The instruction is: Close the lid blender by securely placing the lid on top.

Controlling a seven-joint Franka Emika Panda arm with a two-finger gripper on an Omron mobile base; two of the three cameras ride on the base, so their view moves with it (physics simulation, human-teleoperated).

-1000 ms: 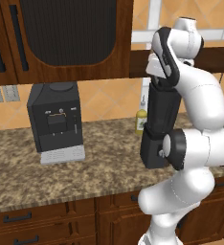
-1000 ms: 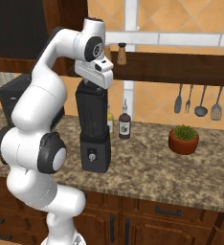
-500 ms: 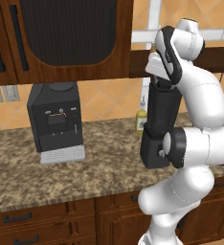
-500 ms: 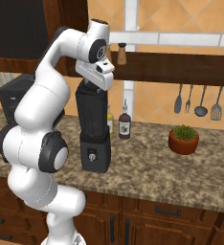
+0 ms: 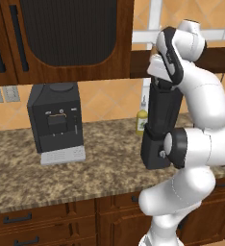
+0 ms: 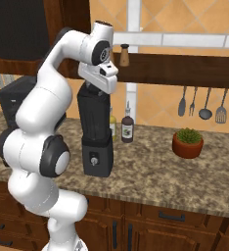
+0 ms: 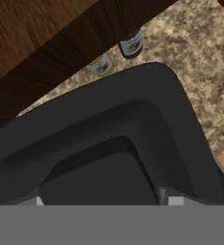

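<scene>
**Lid seating at risk of going on crooked**

The gripper [image 6: 98, 84] sits directly on top of the blender [image 6: 96, 142], which stands upright on the granite table [image 6: 155, 171] straight below it. In the hand view the dark, stepped top of the jar [image 7: 114, 143] lies right under the fingertips [image 7: 167, 197], very close. Whether those fingertips are apart or clamped on the lid cannot be told: they sit at the edge of that view and the hand blocks them in both base views.

Likely troubles, as judgement:
- The top appears skewed relative to the gripper, so a lid pressed down at that angle could catch on one corner and sit tilted, not locked.
- A push that is off-centre might tip or slide the tall, narrow blender across the table.
- Two bottles [image 6: 127, 128] stand just beyond the blender on the far side from the gripper's arm, and a wooden shelf [image 6: 185, 71] runs close behind the hand; a wide swing could knock either.
</scene>
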